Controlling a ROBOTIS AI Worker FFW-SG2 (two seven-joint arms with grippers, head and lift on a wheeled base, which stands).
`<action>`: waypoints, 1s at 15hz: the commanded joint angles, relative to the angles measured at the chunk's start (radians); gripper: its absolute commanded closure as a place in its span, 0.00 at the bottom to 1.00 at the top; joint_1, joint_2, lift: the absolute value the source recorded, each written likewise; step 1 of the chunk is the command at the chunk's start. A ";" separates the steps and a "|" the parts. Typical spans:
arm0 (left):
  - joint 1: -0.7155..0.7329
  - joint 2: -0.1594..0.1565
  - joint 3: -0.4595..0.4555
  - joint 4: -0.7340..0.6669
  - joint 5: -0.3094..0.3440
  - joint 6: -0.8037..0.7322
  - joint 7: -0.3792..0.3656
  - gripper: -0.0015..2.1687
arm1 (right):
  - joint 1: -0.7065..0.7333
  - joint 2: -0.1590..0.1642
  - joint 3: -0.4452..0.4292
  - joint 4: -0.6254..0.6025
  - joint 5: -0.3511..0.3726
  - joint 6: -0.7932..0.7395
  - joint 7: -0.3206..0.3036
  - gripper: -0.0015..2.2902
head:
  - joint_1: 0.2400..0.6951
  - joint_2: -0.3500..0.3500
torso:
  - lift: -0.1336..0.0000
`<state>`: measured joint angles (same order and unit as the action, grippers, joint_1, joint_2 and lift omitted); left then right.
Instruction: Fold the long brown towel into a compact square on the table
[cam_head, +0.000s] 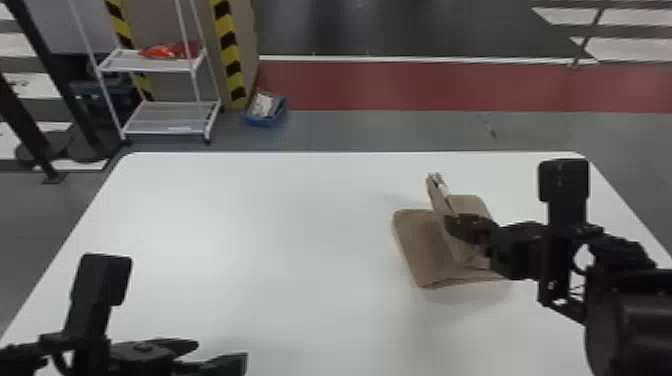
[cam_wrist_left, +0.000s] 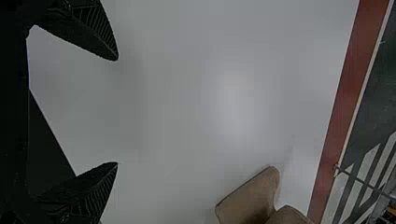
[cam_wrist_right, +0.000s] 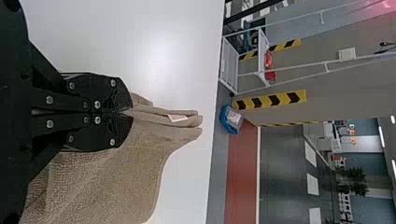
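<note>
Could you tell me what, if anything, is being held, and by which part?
The right claw holds the brown towel by its raised, folded-over layers.

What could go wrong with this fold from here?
The right gripper pinches the raised flap, whose layers spread apart at the far end, so they might settle unevenly. The left gripper is open and away from the towel, so nothing pins the lower part; it could drag along or bunch up if the right gripper pulls sideways.
</note>
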<state>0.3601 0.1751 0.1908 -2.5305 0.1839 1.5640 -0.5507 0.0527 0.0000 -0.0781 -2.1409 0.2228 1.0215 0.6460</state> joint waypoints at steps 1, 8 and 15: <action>0.000 -0.005 -0.004 -0.007 0.000 0.007 0.000 0.04 | 0.001 0.001 0.046 0.062 0.030 -0.053 -0.017 0.73 | 1.00 0.51 | 0.07; 0.008 -0.002 0.010 -0.005 0.000 0.007 -0.006 0.04 | 0.033 0.001 0.104 0.115 0.035 -0.117 -0.035 0.00 | 1.00 0.58 | 0.07; 0.003 0.000 0.006 0.012 0.000 0.007 -0.008 0.04 | 0.029 0.001 -0.017 0.049 0.026 -0.108 -0.037 0.32 | 1.00 0.56 | 0.07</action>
<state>0.3639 0.1739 0.1948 -2.5232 0.1841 1.5640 -0.5583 0.0911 0.0000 -0.0745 -2.1047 0.1975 0.9118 0.6094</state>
